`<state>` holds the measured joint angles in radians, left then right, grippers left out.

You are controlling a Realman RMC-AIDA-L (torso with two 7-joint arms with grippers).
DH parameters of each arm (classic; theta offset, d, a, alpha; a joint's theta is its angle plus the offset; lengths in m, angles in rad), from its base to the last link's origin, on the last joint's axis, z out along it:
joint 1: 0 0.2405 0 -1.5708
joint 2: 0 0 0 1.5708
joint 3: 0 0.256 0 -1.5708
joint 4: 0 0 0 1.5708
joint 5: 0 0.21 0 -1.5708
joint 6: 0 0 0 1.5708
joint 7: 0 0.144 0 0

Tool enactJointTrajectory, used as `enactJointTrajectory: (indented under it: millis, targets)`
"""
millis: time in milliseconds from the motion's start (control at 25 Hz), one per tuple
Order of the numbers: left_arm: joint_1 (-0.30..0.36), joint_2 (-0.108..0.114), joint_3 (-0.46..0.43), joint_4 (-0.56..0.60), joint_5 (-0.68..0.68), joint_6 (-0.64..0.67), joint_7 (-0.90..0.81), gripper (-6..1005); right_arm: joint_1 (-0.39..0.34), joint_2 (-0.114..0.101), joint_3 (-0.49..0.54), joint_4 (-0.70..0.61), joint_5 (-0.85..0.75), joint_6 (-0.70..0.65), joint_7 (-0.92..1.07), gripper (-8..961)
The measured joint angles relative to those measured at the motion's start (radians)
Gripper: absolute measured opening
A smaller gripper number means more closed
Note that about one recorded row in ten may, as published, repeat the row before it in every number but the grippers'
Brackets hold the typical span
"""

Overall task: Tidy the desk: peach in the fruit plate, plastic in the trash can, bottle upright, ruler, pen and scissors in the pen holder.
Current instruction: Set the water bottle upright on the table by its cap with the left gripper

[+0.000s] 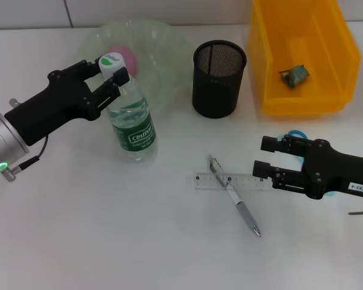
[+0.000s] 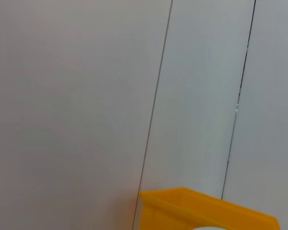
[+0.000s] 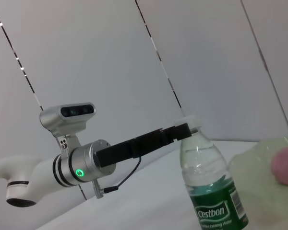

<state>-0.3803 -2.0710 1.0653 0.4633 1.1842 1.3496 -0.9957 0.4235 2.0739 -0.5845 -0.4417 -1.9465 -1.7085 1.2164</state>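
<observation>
A clear water bottle [image 1: 132, 124] with a green label stands upright left of centre. My left gripper [image 1: 112, 74] is opening around its white cap and neck; the right wrist view shows it there too [image 3: 182, 130], on the bottle [image 3: 212, 191]. A pink peach [image 1: 123, 57] lies in the pale green fruit plate [image 1: 163, 54]. The ruler [image 1: 248, 181] and the pen [image 1: 237, 198] lie crossed on the desk. My right gripper [image 1: 265, 157] is open and empty just right of them, over the blue-handled scissors [image 1: 296, 134]. Crumpled plastic [image 1: 295, 75] lies in the yellow bin [image 1: 345, 54].
The black mesh pen holder [image 1: 219, 78] stands between the plate and the yellow bin and looks empty. The left wrist view shows only the wall and the bin's rim [image 2: 206, 211]. Bare desk lies in front of the bottle.
</observation>
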Motion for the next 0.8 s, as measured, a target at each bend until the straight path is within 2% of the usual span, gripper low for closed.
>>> enactJointTrajectory:
  millis: [520, 720, 760, 800]
  targets:
    - [0.007, -0.002, 0.002, -0.01, -0.004, 0.004, -0.007, 590, 0.002, 0.002, 0.0, 0.0, 0.0, 0.007, 0.0, 697]
    - [0.009, -0.001, 0.001, -0.02, -0.006, 0.054, -0.003, 632, 0.001, 0.003, 0.0, 0.0, 0.0, 0.008, 0.0, 697]
    - [0.01, 0.001, 0.0, -0.02, -0.006, 0.069, 0.002, 837, 0.001, 0.003, 0.0, 0.0, 0.0, 0.008, 0.0, 697]
    - [0.012, 0.002, 0.0, -0.02, -0.006, 0.079, 0.007, 838, 0.001, 0.003, 0.0, 0.0, 0.001, 0.007, 0.0, 698]
